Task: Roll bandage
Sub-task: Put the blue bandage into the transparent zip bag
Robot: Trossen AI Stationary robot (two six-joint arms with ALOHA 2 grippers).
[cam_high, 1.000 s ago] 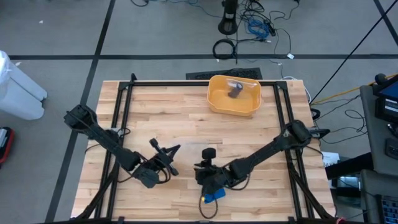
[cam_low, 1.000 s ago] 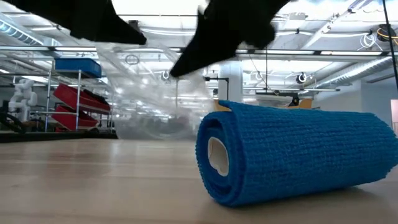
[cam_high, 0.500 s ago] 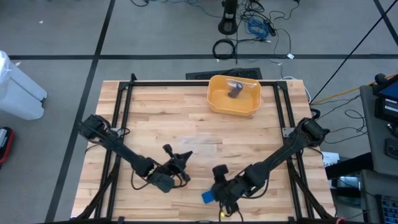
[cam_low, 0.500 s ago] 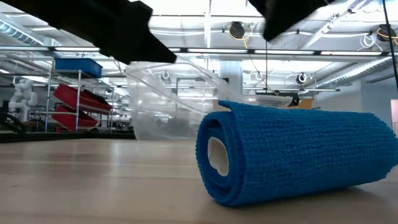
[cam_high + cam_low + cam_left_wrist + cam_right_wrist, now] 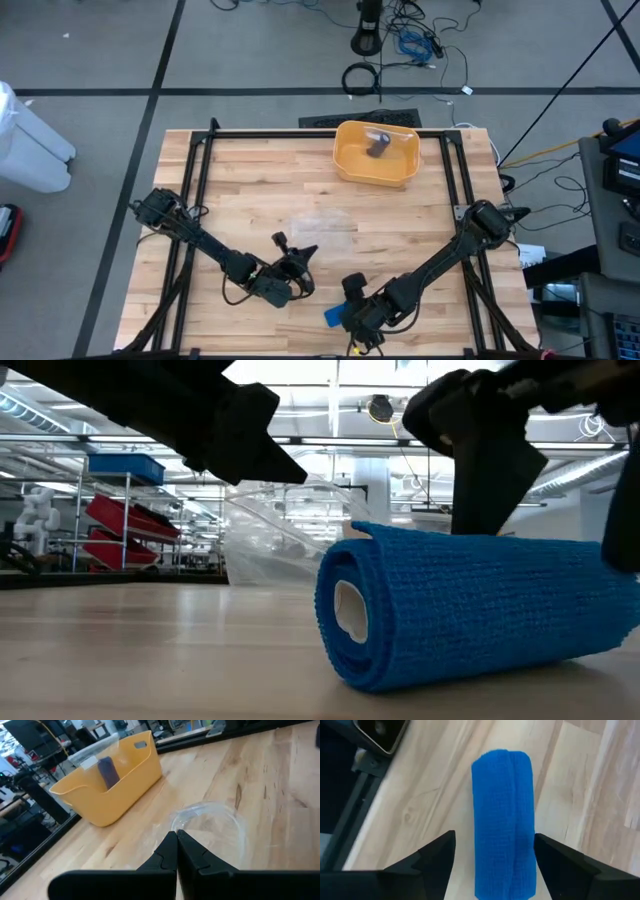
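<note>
Bandage (image 5: 335,316) shows from above only as a blue corner near the table's (image 5: 260,180) front edge, mostly covered by the right gripper (image 5: 358,318). At table height the roll (image 5: 470,605) lies on its side, its far end cut off, dark arm parts blocking the room behind. Left gripper (image 5: 176,851) has fingers pressed together, pointing toward a yellow bin (image 5: 107,782). Right wrist view: fingers (image 5: 432,857) spread either side of the roll (image 5: 505,820), not touching.

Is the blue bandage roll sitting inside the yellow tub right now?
No, the blue bandage roll lies on the wooden table's near edge, far from the yellow tub.
</note>
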